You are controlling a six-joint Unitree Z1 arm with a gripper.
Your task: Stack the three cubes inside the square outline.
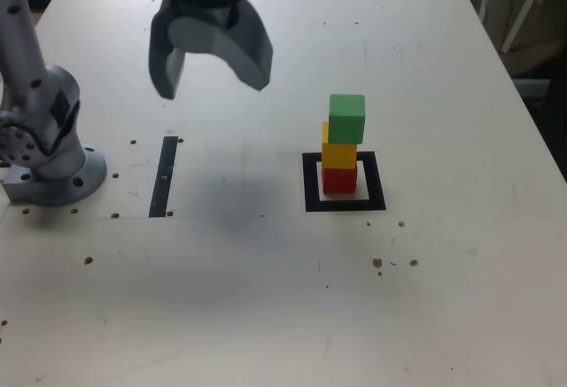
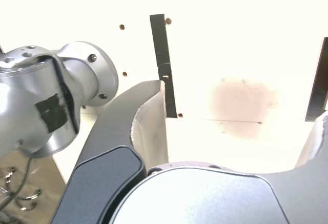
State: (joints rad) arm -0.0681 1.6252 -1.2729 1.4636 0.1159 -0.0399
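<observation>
The near part of the desk (image 1: 266,316) carries nothing but a few dark specks. Further in, toward the exterior view's right edge, lies the square outline (image 1: 310,183), one thick black frame with a pale centre. In that centre stand all three cubes as one tower: one red cube (image 1: 338,179) at the bottom, one yellow cube (image 1: 338,152) on it, and one green cube (image 1: 346,117) on top. The green one sits a little off toward the exterior view's right and overhangs the yellow slightly, so the tower looks complete but not perfectly squared. With the red cube inside the frame and the other two borne by it, the stacking appears done.

Level with the outline, toward the desk's left edge in the exterior view, lies one thin black strip (image 1: 164,176), and beside it the arm's base (image 1: 53,170) is bolted down near that edge.

Between the strip and the outline, above the desk, hangs the single gripper (image 1: 213,75), well apart from the tower, its jaws spread wide with nothing between them.
</observation>
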